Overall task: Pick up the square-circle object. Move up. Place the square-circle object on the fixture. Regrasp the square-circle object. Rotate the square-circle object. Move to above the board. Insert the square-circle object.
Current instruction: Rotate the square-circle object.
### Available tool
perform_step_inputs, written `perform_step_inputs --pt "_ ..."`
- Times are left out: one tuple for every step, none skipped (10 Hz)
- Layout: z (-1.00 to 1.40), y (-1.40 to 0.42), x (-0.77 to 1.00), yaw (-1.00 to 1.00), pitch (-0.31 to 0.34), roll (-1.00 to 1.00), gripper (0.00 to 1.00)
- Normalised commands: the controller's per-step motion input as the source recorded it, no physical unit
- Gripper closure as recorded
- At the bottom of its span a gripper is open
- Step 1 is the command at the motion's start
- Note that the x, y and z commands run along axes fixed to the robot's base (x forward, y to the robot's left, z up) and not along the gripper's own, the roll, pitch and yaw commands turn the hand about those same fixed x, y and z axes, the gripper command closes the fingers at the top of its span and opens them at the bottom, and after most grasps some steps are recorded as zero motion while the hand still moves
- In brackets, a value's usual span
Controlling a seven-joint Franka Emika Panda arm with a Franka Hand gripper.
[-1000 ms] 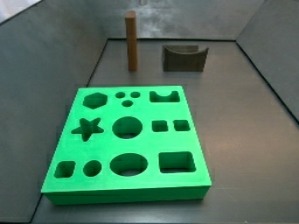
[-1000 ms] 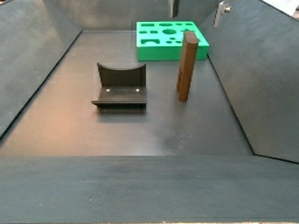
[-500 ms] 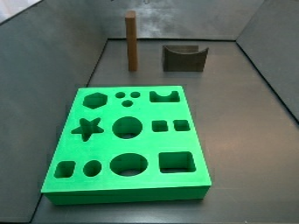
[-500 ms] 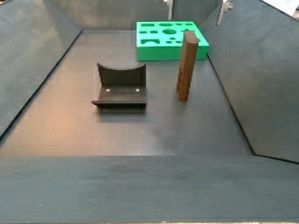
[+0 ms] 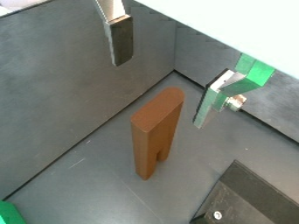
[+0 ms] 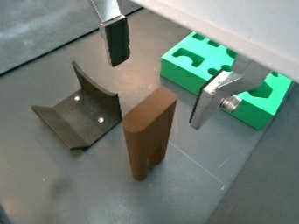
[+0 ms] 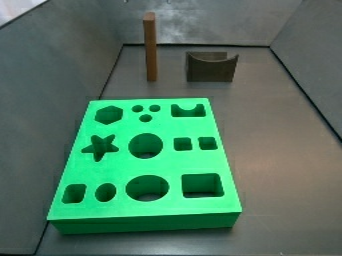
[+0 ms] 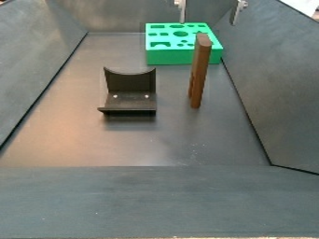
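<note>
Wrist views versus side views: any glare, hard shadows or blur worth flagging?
Both wrist views are sharp; the open pincer hangs above the upright square-circle object, its silver fingers lightly glinting. Both side views are softer, slightly unevenly lit, with only a faint shadow by the fixture.

Probably a lab, grey-walled test enclosure (image 8: 50, 56)
</note>
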Motion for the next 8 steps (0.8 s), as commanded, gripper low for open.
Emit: perform_step_inputs --pt "-1.0 0.0 0.01 0.12 0.047 -0.01 0.0" --pt "-1.0 0.0 0.03 0.08 0.001 0.0 0.0" --pt "-0.95 0.0 0.02 0.06 -0.019 0.0 0.0" --pt "-0.78 0.0 0.02 0.05 -0.038 0.0 0.0" --pt "-0.61 0.0 0.01 0.05 -0.048 0.0 0.0" --pt "-0.39 0.0 0.01 0.05 -0.059 0.01 0.0" --pt "-0.23 0.0 0.01 0.05 -0.056 0.01 0.0" --pt "0.0 0.0 0.0 0.04 -0.045 0.01 1.0"
